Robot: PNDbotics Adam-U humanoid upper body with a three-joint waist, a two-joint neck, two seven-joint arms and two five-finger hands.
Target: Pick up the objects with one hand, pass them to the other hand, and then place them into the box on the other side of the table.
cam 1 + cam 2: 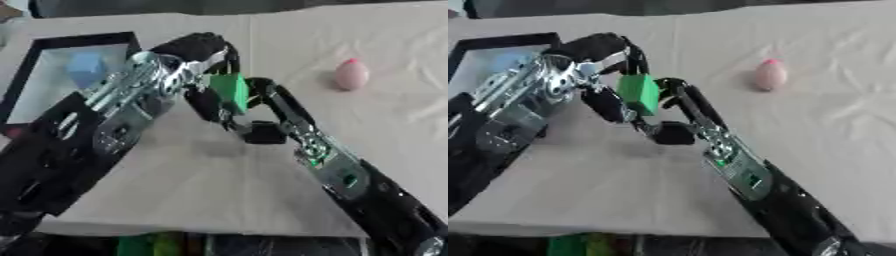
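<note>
A green block (230, 92) hangs above the middle of the table, between my two hands. My left hand (199, 50) comes in from the left, with dark fingers curled over the block's top and down its left side. From the lower right my right hand (262, 107) reaches up, one finger against the block's right face and its thumb curled below. Which hand carries the weight I cannot tell. A black-rimmed box (35, 52) lies at the far left with a blue object (86, 70) inside. A pink egg-shaped object (352, 74) sits on the cloth at the right.
A pale cloth (219, 190) covers the table. Its front edge runs along the bottom of the view, with green and yellow shapes (149, 245) below it. My left forearm (96, 125) hides the box's near right corner.
</note>
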